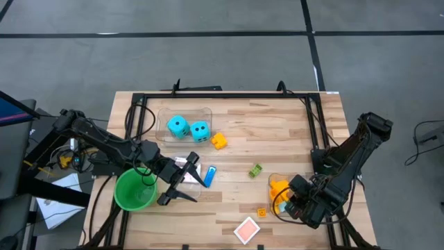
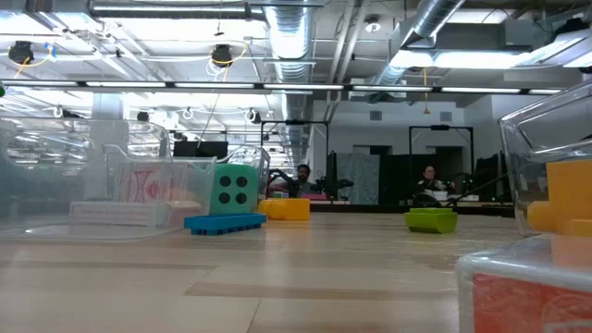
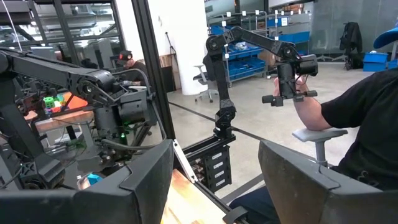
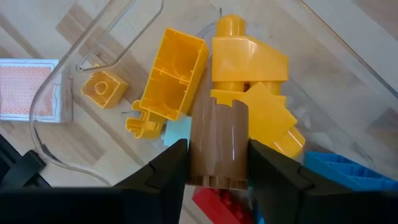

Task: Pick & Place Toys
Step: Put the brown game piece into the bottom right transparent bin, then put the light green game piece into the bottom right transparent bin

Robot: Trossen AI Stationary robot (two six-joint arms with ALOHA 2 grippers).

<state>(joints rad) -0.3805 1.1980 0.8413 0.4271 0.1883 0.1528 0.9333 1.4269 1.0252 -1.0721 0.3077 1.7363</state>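
My right gripper (image 4: pixel 217 177) hangs over a clear bin (image 1: pixel 276 182) at the table's right near corner, shut on a brown round brick (image 4: pixel 217 143). The bin holds yellow bricks (image 4: pixel 171 74), a red one and a blue one. Two cyan dice (image 1: pixel 188 128) lie in a clear bin at the far left. A yellow brick (image 1: pixel 219 141), a green brick (image 1: pixel 256 169), a blue brick (image 1: pixel 209 175), a small orange brick (image 1: pixel 261 212) and a red-and-white card (image 1: pixel 247 229) lie on the table. My left gripper (image 1: pixel 184 179) is open and empty beside the green cup (image 1: pixel 135 189). My right gripper pinches the brown round brick by its curved sides (image 4: pixel 198 146) between the two fingers, coming from above and pointing down. The brick stands upright in the hold, over the bricks in the bin; whether it rests on them I cannot tell.
A black frame (image 1: pixel 222 94) runs along the table's far edge and sides. A clear box with cards (image 2: pixel 139 190) stands near the blue brick. A person (image 3: pixel 367 118) sits beyond the table's near side, beside another robot arm. Bare wood lies in the table's middle.
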